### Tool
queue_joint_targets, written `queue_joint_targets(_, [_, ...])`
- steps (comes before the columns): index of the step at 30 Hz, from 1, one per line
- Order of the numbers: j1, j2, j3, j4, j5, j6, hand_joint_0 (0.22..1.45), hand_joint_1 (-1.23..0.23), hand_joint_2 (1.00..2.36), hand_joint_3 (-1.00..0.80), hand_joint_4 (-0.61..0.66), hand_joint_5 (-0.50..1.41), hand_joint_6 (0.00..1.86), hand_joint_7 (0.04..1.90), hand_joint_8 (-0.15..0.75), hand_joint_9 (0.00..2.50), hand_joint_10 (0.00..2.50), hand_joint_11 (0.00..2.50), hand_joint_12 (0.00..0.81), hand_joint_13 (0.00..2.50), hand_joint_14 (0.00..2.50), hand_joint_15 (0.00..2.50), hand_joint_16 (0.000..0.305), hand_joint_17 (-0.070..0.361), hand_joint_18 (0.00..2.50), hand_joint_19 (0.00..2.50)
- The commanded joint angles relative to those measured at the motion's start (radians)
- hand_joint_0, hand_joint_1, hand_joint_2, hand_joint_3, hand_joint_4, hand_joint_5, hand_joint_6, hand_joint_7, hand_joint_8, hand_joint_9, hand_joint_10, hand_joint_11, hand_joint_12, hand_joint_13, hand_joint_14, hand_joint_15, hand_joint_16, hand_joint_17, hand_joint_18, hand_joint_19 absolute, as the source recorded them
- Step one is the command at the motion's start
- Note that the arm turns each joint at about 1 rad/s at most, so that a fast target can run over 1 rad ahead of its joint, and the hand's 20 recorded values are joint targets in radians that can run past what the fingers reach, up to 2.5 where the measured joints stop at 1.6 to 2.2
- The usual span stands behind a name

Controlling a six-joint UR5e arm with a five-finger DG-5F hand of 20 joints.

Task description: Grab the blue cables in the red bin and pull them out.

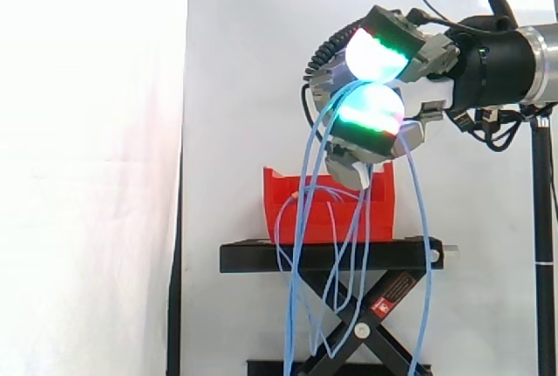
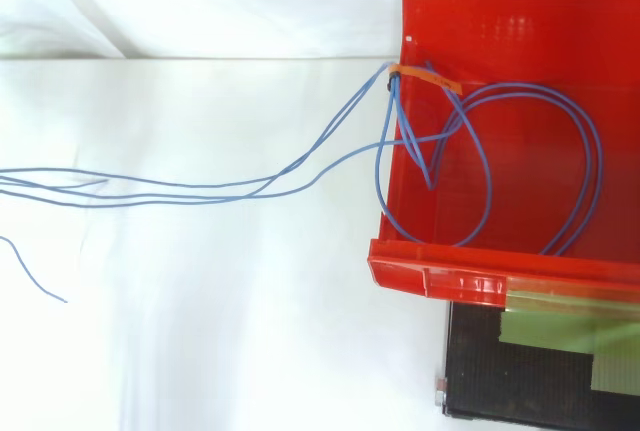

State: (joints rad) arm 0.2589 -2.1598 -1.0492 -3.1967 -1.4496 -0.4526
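Blue thin cables (image 1: 301,210) were clamped in the curled grey robot hand (image 1: 436,58), held well above the red plastic bin (image 2: 480,276) so that loops left lying inside could be drawn out.

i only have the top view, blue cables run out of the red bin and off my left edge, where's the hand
Observer: In the side view, the hand is raised above the red bin, coming in from the right.
Operator: has it got the cables
Observer: Yes, its fingers are curled round the blue cables, pinched between the glowing pads.
Operator: where do the strands go from there
Observer: Several hang from the hand down past the black stand to the bottom of the picture.
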Motion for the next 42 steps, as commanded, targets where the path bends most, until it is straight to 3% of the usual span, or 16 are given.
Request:
queue_joint_targets(1, [-0.001, 0.000, 0.000, 0.000, 0.000, 0.001, 1.02, -1.08, 1.02, -0.49, 0.15, 0.41, 0.95, 0.54, 0.259, 0.76, 1.28, 1.47, 0.323, 1.06, 0.49, 1.50, 0.042, 0.095, 0.65, 1.07])
queue_joint_targets(5, [-0.001, 0.000, 0.000, 0.000, 0.000, 0.001, 1.03, -1.08, 1.02, -0.36, 0.14, 0.40, 0.93, 0.55, 0.260, 0.73, 1.27, 1.45, 0.320, 1.04, 0.48, 1.51, 0.042, 0.096, 0.63, 1.06])
queue_joint_targets(14, [-0.003, 0.000, 0.000, 0.000, 0.000, 0.001, 1.05, -1.09, 1.02, -0.30, 0.12, 0.38, 0.90, 0.56, 0.259, 0.69, 1.23, 1.47, 0.327, 0.99, 0.43, 1.51, 0.043, 0.096, 0.58, 1.05])
queue_joint_targets(26, [-0.004, 0.000, 0.008, 0.008, 0.000, 0.001, 1.09, -1.09, 1.02, -0.01, 0.10, 0.37, 0.91, 0.55, 0.260, 0.68, 1.24, 1.44, 0.323, 0.95, 0.49, 1.46, 0.043, 0.096, 0.53, 1.07])
queue_joint_targets(36, [-0.004, 0.000, 0.008, 0.014, 0.000, -0.001, 1.14, -1.08, 1.02, -0.04, 0.11, 0.38, 0.89, 0.54, 0.254, 0.69, 1.29, 1.41, 0.316, 0.94, 0.54, 1.43, 0.042, 0.094, 0.51, 1.10])
queue_joint_targets(42, [-0.004, 0.000, 0.008, 0.031, 0.000, -0.001, 1.17, -1.06, 1.02, -0.21, 0.12, 0.40, 0.81, 0.55, 0.255, 0.69, 1.30, 1.39, 0.314, 0.94, 0.57, 1.41, 0.042, 0.094, 0.51, 1.11])
